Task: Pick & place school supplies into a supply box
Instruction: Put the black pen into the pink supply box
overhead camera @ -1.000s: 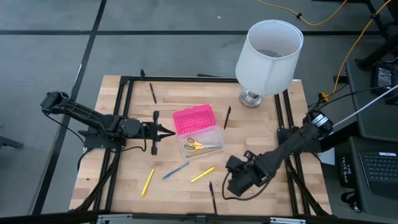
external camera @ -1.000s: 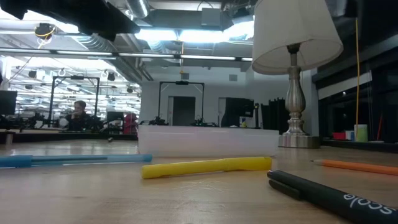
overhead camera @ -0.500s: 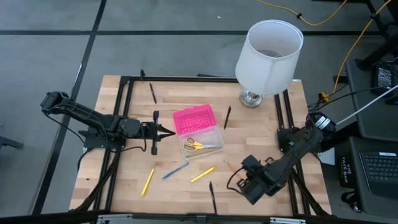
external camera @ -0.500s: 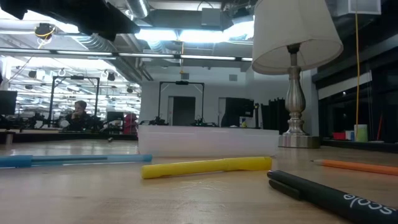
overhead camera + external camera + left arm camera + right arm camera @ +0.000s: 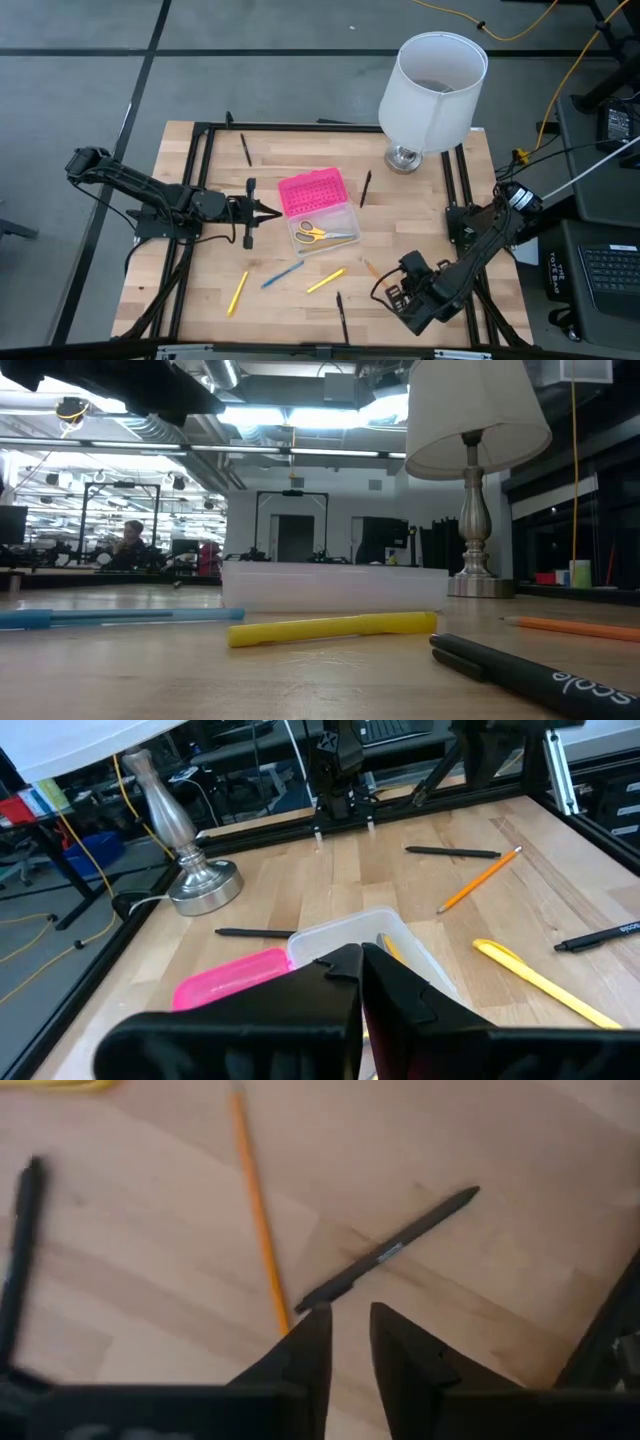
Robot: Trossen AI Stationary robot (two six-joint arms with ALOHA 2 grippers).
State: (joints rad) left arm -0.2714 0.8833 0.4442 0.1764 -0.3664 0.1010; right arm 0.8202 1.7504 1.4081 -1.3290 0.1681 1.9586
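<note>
The supply box lies open mid-table, its pink lid (image 5: 312,190) on the far side of its clear base (image 5: 340,222). The yellow-handled scissors (image 5: 312,233) lie in the base. A blue pen (image 5: 283,274), a yellow pen (image 5: 325,280), a yellow pencil (image 5: 237,292), an orange pencil (image 5: 370,268) and a black pen (image 5: 341,316) lie flat on the table. My left gripper (image 5: 276,211) is shut and empty, just left of the box (image 5: 330,935). My right gripper (image 5: 390,292) is slightly open and empty. It hovers by the end of the orange pencil (image 5: 262,1230) and another black pen (image 5: 390,1255).
A lamp with a white shade (image 5: 432,85) stands at the far right corner. Two more black pens (image 5: 366,188) (image 5: 245,148) lie on the far half. A black frame bar (image 5: 455,180) borders the wooden top. A person shows far off in the room (image 5: 128,540).
My right gripper has drawn back toward the table's right and near edges. This has uncovered the orange pencil on the table. My left arm and the supplies have kept still.
</note>
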